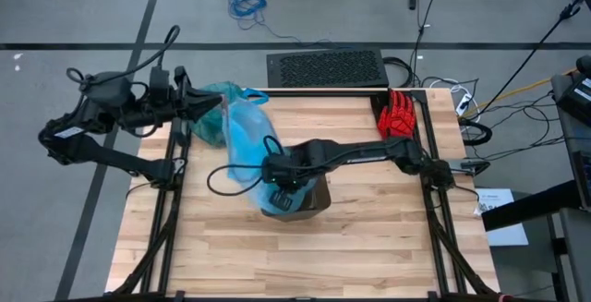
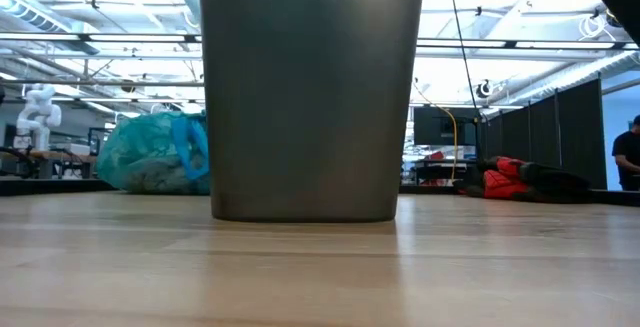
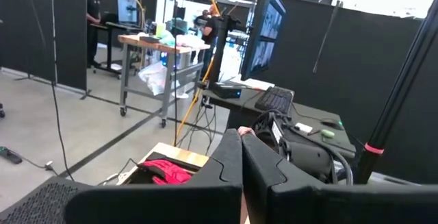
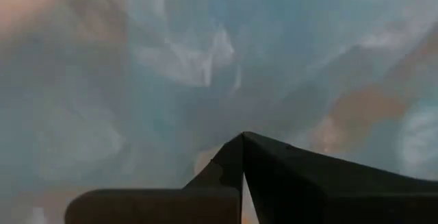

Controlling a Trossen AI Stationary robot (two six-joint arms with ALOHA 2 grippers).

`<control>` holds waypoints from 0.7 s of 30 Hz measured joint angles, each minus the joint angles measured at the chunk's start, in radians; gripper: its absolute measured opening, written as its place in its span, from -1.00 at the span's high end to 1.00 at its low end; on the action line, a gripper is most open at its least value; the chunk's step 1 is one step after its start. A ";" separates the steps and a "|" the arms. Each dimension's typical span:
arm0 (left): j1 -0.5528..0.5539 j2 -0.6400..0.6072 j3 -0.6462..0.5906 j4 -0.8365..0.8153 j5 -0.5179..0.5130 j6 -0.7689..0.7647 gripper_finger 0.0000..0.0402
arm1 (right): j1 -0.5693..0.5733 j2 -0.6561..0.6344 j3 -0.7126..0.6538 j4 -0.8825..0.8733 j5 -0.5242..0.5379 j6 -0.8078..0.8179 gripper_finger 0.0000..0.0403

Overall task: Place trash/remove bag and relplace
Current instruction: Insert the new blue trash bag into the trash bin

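A grey bin [image 1: 312,206] [image 2: 310,92] stands on the table's middle. A pale sky-blue plastic bag [image 1: 242,145] [image 4: 171,53] lies from the far left down over the bin's mouth. My right gripper [image 1: 280,198] [image 4: 243,157] is shut and points down into that plastic above the bin. The teal-green bag [image 1: 211,125] [image 2: 150,157], with blue handle loops, rests on its bottom at the table's far left. My left gripper [image 1: 220,102] [image 3: 241,166] is shut and level above that bag, with the pale blue bag's edge between its fingers. No loose trash shows. My right gripper stands with its shut fingers [image 4: 287,176] down in the pale blue bag's plastic [image 4: 205,66] over the bin's mouth, coming from above. The plastic fills the view just past the tips. I cannot tell whether the tips touch it.
A red glove [image 1: 399,115] [image 2: 503,179] lies at the table's far right corner. A black grilled box [image 1: 325,68] sits just beyond the far edge, with cables on the floor around it. The near half of the table [image 1: 305,265] holds nothing else. People stand far off in the room.
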 joint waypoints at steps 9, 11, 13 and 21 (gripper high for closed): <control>0.000 -0.034 -0.001 0.001 -0.005 -0.034 1.00 | 0.008 0.018 0.000 -0.082 -0.019 0.133 1.00; 0.000 -0.035 -0.001 -0.003 -0.004 -0.043 1.00 | 0.006 0.025 0.000 -0.090 -0.016 0.139 1.00; 0.000 -0.036 -0.001 -0.003 0.000 -0.046 1.00 | 0.005 0.034 0.000 -0.089 -0.017 0.137 1.00; 0.000 -0.041 -0.001 -0.011 0.025 -0.051 1.00 | 0.018 -0.059 0.000 -0.050 -0.021 0.158 1.00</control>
